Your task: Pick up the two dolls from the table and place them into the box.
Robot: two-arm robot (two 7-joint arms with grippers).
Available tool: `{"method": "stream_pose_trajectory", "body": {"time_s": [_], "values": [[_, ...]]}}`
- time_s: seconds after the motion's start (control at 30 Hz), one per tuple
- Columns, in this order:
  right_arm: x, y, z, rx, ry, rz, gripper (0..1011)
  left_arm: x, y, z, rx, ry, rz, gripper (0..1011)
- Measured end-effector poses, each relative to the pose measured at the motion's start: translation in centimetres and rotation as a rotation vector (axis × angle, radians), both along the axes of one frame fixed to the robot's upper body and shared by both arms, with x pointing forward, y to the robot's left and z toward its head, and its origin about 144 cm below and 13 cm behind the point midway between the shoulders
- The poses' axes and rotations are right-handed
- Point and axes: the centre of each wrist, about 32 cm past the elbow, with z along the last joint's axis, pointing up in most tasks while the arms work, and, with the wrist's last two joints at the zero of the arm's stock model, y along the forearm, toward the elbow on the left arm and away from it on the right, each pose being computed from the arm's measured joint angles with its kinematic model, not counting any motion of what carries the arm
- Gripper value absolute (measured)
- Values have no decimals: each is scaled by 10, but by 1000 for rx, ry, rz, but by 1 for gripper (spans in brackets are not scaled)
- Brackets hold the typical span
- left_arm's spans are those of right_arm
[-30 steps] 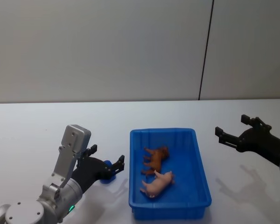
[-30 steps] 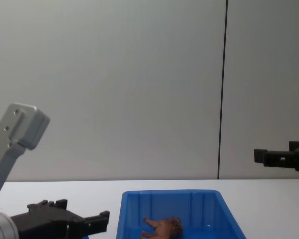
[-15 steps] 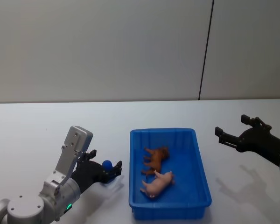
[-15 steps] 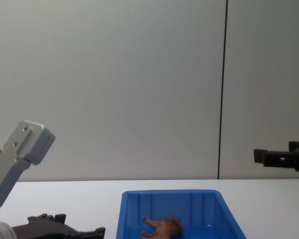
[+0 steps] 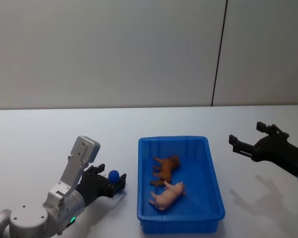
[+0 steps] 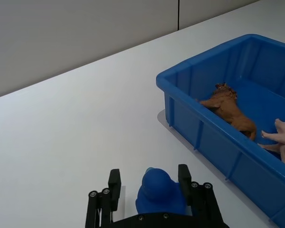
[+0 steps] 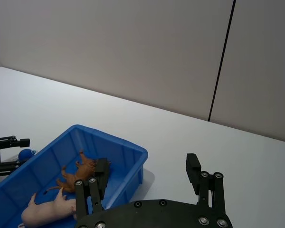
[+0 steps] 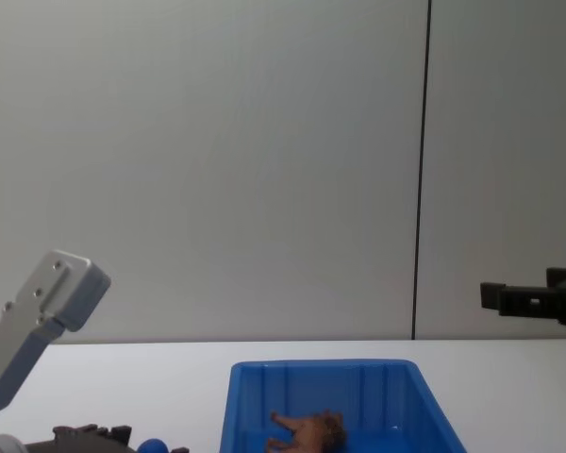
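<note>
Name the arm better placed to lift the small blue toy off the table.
Left. The left gripper already has the blue toy between its jaws on the table, beside the box. The right gripper hovers open on the box's far side, away from it.

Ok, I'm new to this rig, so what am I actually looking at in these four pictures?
It is a robot with two arms at a white table. The head view looks down from above, the chest view looks across the table from lower down, and each wrist view rides on one arm. A blue box stands in the middle of the table. Inside it lie a brown toy animal and a pink toy pig. The left gripper is low at the table to the left of the box, its jaws open either side of a small blue toy. The right gripper hangs above the table to the right of the box, jaws open and holding nothing.
</note>
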Motion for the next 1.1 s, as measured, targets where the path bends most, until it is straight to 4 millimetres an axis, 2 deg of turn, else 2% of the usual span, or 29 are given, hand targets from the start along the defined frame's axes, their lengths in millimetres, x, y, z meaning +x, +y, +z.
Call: {"method": "stream_pose_trajectory", "body": {"time_s": [0.1, 0.13, 0.17, 0.23, 0.5, 0.9, 1.1], "values": [[0, 0, 0, 0, 0, 0, 1001, 2, 1, -2, 4, 6, -4, 715], [0, 0, 0, 0, 0, 0, 1001, 2, 1, -2, 4, 6, -4, 715], [0, 0, 0, 0, 0, 0, 1001, 2, 1, -2, 5, 7, -6, 655], [0, 0, 0, 0, 0, 0, 1001, 3, 1, -2, 6, 8, -8, 618], [0, 0, 0, 0, 0, 0, 1001, 5, 0, -3, 10, 12, -13, 339], [0, 0, 0, 0, 0, 0, 1001, 6, -1, 2, 15, -12, -20, 248], [0, 0, 0, 0, 0, 0, 1001, 8, -3, 17, 17, -79, -29, 212]]}}
